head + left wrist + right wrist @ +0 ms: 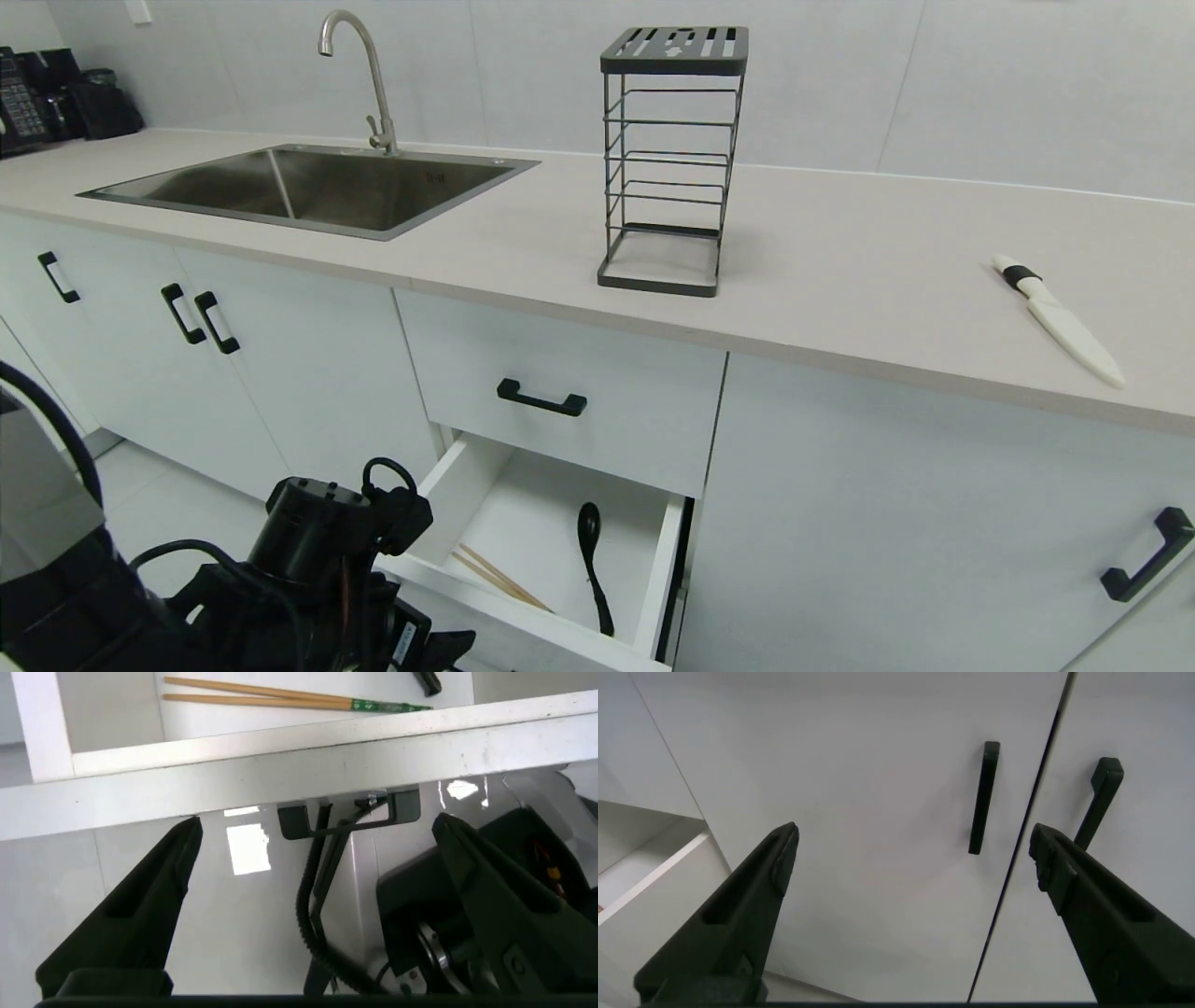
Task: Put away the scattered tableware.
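Fingers (140,915) of the left gripper (318,826) are spread wide and empty, with the arm low at the front of the open drawer (659,569), which holds chopsticks (499,576) and a black spoon (592,560). Fingers of the right gripper (915,835) are likewise apart and empty, facing white cabinet doors (878,812). White knife (1060,320) lies on the surface (840,280), well right of the wire rack (667,159).

The lower drawer (457,485) stands open below the desk's (840,280) front edge, its rear part overhung by the closed upper drawer (597,364). Inside, chopsticks (499,577) lie along the left and a black spoon (596,574) right of centre, with bare floor between them. On the desk, open surface lies between the wire rack (667,157) at mid-desk and the knife (1060,322) near the front right.
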Robot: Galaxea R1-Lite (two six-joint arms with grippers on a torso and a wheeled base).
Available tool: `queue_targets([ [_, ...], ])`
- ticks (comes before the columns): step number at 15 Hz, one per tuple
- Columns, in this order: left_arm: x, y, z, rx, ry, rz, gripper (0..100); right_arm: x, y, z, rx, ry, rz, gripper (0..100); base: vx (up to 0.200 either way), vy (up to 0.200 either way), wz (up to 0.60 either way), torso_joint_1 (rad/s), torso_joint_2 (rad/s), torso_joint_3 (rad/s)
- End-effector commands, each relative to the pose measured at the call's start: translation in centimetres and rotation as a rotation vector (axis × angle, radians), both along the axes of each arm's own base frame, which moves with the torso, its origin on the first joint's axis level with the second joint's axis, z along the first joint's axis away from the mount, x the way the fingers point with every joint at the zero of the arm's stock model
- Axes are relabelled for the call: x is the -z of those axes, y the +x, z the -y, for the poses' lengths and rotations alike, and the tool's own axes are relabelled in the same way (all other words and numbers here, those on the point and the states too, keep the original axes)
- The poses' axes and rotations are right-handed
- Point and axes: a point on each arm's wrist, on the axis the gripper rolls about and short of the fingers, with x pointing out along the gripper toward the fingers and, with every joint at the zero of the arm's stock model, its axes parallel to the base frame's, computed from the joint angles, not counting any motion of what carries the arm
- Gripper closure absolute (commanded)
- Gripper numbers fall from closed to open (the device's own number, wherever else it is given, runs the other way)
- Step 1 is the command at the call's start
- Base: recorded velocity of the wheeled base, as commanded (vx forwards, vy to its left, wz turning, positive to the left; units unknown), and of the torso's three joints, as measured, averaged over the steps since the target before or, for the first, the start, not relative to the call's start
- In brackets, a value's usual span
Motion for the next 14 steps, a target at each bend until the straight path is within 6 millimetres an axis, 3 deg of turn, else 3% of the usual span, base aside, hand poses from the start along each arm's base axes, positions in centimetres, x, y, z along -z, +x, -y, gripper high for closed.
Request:
queue_targets([
  [1, 0.1, 0.5, 0.2, -0.001, -0.004, 0.007, 0, 0.0, 0.0, 0.0, 0.000, 0.000, -0.003, 0, 0.000, 0.000, 0.00, 0.000, 0.00, 0.000],
  [14, 1.8, 4.7, 1.2, -0.028, -0.049, 0.096, 0, 0.0, 0.0, 0.0, 0.000, 0.000, -0.003, 0, 0.000, 0.000, 0.00, 0.000, 0.00, 0.000],
])
